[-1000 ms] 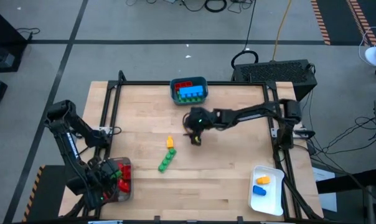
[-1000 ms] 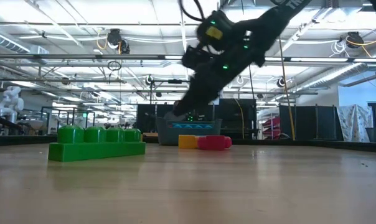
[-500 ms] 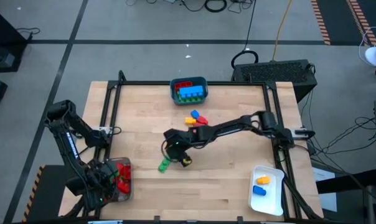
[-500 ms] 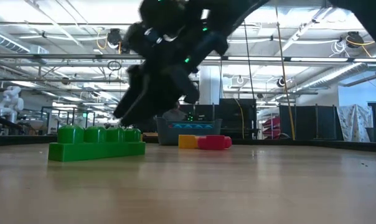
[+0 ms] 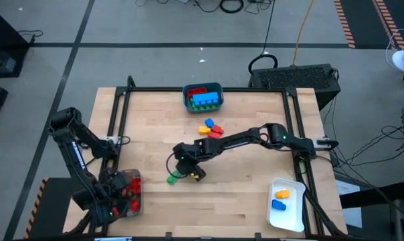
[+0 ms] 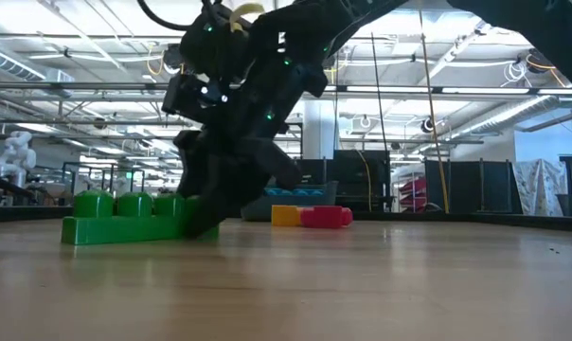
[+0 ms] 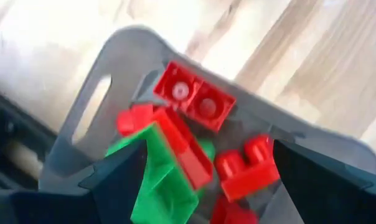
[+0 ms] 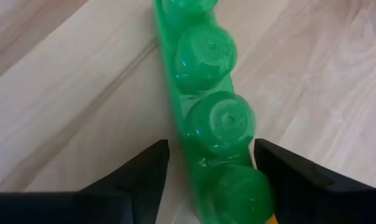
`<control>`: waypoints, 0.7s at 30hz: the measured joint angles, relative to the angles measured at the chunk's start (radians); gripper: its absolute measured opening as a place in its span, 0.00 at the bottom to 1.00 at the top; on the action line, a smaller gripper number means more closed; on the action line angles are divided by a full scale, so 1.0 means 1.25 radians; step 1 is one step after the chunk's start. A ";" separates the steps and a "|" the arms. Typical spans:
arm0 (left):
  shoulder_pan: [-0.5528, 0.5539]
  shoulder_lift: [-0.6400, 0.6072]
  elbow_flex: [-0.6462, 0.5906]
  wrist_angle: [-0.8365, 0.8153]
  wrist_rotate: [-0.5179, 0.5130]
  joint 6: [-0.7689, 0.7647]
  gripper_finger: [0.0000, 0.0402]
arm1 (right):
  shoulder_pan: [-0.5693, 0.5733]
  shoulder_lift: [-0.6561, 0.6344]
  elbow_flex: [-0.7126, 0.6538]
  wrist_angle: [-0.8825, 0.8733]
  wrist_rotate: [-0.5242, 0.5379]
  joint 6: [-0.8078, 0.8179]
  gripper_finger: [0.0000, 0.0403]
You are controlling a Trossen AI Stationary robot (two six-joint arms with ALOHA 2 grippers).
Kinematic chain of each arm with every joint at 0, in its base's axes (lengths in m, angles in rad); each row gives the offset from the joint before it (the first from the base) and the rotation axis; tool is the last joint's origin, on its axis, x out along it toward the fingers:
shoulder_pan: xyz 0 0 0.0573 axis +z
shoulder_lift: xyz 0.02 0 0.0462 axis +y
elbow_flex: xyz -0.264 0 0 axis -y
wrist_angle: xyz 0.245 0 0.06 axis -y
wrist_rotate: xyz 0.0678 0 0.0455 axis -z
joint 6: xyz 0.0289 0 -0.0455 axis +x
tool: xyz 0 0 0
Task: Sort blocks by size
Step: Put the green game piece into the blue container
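A long green block (image 8: pixel 206 106) with a row of studs lies flat on the wooden table (image 5: pixel 242 201), left of its middle. My right gripper (image 5: pixel 182 167) has come down on that block's end, open, with one finger on each long side (image 6: pixel 205 204). A sliver of yellow (image 8: pixel 269 219) shows at that same end. At the near left, my left gripper (image 7: pixel 203 186) hangs open over a grey bin (image 5: pixel 125 191). Red blocks (image 7: pixel 197 102) and a green block (image 7: pixel 160 180) lie in the bin. My right gripper straddles the green block at its end stud (image 8: pixel 244 193), fingers slanting down from the table's right and lying across the block. One finger (image 8: pixel 287 180) lies against the block's long side. The other finger (image 8: pixel 138 177) stands a little off it. The block rests flat on the table.
A teal bin (image 5: pixel 203 97) with blue and red blocks stands at the far edge. Yellow, blue and red blocks (image 5: pixel 211 127) lie loose in front of it. A white tray (image 5: pixel 285 204) with orange and blue blocks sits at the near right. A black frame (image 5: pixel 115 127) edges the table.
My right gripper has swung from the table's middle toward the near left, sunk to the table and rolled, coming down astride the green block. The green block has slid a little toward the table's left, staying flat.
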 joint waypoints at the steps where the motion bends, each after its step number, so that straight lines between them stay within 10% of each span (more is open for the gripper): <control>1: 0.008 0.000 0.000 0.000 -0.011 0.020 0.87 | 0.000 0.000 0.000 -0.002 0.000 0.005 0.53; 9: 0.073 0.000 0.000 0.001 -0.150 0.183 0.87 | 0.000 -0.003 -0.001 -0.004 0.002 0.050 0.29; 21: 0.151 0.000 -0.019 0.070 -0.318 0.356 0.87 | -0.007 -0.052 -0.005 -0.016 -0.036 0.132 0.31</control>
